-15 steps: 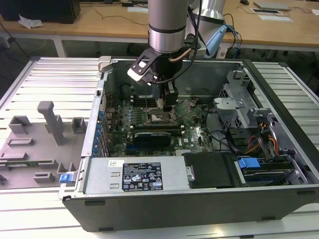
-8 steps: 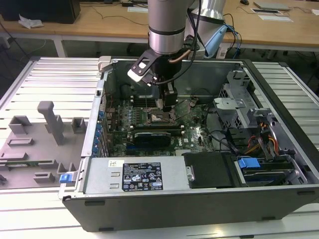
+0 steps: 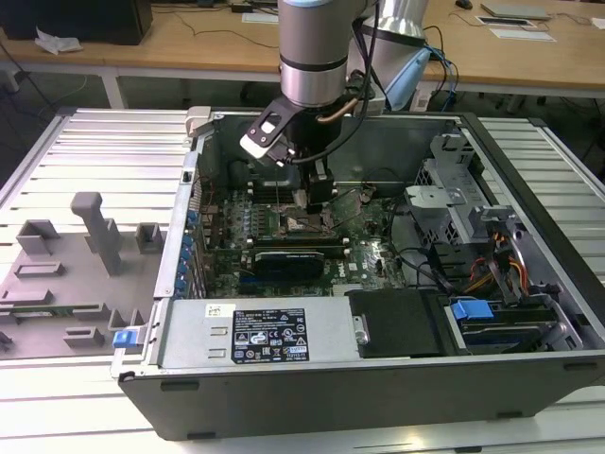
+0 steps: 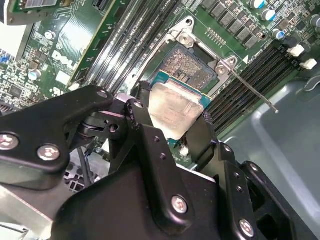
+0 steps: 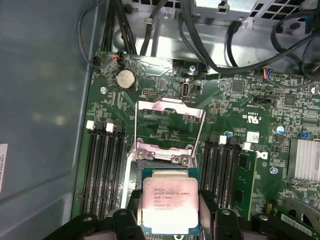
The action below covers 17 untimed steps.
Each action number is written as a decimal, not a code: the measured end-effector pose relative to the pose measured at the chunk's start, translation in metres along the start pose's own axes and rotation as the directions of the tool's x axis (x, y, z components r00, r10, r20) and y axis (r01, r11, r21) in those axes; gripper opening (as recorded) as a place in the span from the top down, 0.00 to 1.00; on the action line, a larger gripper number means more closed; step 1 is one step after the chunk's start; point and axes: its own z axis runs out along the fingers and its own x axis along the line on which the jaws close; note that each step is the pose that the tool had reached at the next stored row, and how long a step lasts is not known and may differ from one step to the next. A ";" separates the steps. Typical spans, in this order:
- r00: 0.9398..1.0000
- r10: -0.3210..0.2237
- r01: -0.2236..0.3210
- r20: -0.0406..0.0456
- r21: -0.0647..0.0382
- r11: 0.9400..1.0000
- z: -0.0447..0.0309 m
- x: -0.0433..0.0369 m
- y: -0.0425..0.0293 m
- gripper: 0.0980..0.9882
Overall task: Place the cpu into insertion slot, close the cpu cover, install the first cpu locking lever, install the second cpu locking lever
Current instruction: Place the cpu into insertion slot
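The jaws are spread wide on the cpu (image 5: 170,202), gripping it by two opposite edges. One black finger (image 5: 208,207) presses against each side, and in the second wrist view another finger (image 4: 145,130) sits against the edge of the chip (image 4: 172,107). The chip lies flat with its pale metal top facing the wrist cameras and its green underside turned down toward the motherboard (image 5: 240,100). It is close to square, so no long axis stands out. Its gripped edges run roughly parallel to the memory slots (image 5: 105,165) on either side. The cpu sits right at the near rim of the insertion slot (image 4: 192,62) and overlaps that edge in the second wrist view. The slot's dark, pin-covered centre is uncovered beyond the chip. It is not clear whether the chip touches the slot or hangs just above it. The cpu cover (image 5: 170,106) is swung open on the far side of the slot, and the board shows through its window. A thin locking lever (image 4: 252,90) sticks out beside the slot, unlatched. In the exterior view the arm (image 3: 317,47) reaches straight down into the open computer case (image 3: 312,397), which lies on the slatted bench (image 3: 95,151).
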 end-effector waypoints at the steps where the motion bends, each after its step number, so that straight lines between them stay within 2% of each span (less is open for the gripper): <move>1: 1.000 0.000 0.000 0.000 0.001 1.000 0.0009 0.0001 -0.0003 0.50; 5: 1.000 0.000 0.000 0.000 0.004 1.000 0.0100 0.0003 -0.0013 0.50; 14: 1.000 0.000 0.000 0.000 0.005 1.000 0.0154 0.0036 -0.0017 0.50; 17: 1.000 0.001 -0.001 0.000 0.006 1.000 0.0195 0.0046 -0.0018 0.50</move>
